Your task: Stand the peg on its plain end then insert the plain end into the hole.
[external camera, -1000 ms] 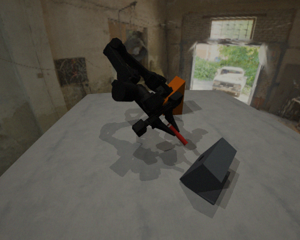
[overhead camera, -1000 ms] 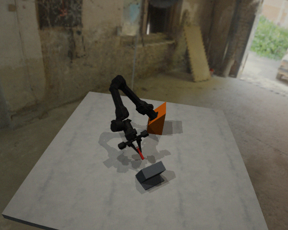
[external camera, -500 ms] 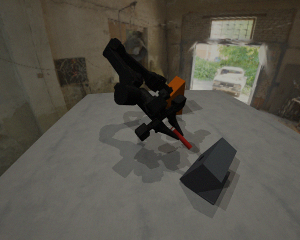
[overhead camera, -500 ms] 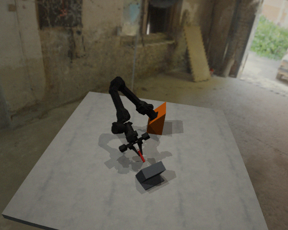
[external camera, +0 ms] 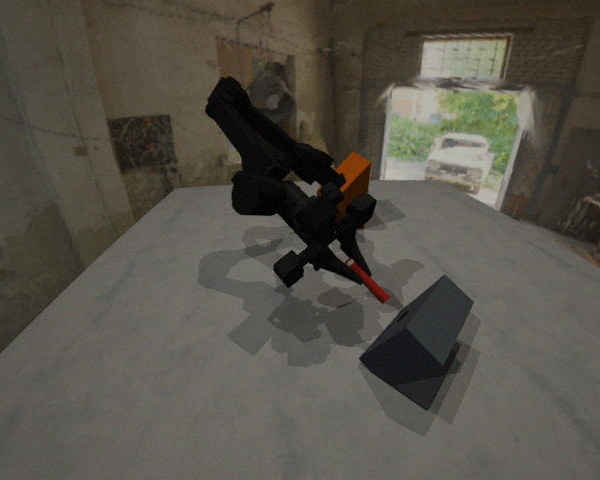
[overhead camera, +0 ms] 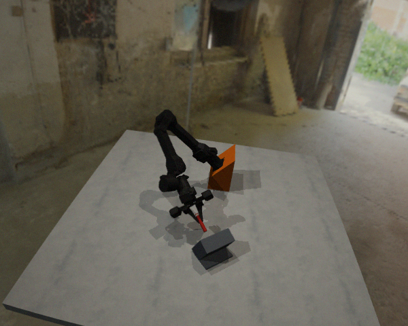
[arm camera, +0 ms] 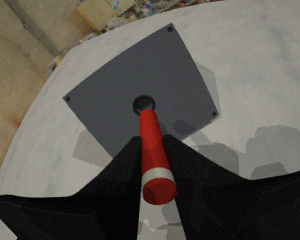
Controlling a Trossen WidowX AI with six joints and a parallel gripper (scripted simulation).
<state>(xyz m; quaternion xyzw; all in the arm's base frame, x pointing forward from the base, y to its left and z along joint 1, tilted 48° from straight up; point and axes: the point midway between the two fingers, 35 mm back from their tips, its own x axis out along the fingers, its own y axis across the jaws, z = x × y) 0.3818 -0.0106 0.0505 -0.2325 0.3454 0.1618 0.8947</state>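
Note:
My gripper [overhead camera: 197, 215] [external camera: 358, 272] [arm camera: 152, 142] is shut on the red peg [overhead camera: 201, 224] [external camera: 372, 285] [arm camera: 150, 140], held near its white-banded end [arm camera: 157, 175]. The peg slants downward, its plain end pointing at the hole [external camera: 402, 314] [arm camera: 144, 102] in the dark grey sloped panel [overhead camera: 215, 242] [external camera: 434, 320] [arm camera: 117, 87]. In the wrist view the plain tip lines up with the hole's near rim. In the exterior view the tip is a short way from the hole, above the table [overhead camera: 92, 263] [external camera: 135, 387].
An orange wedge block [overhead camera: 223, 172] [external camera: 356, 178] stands behind the arm, near its forearm. The panel sits in front of the gripper, towards the table's front.

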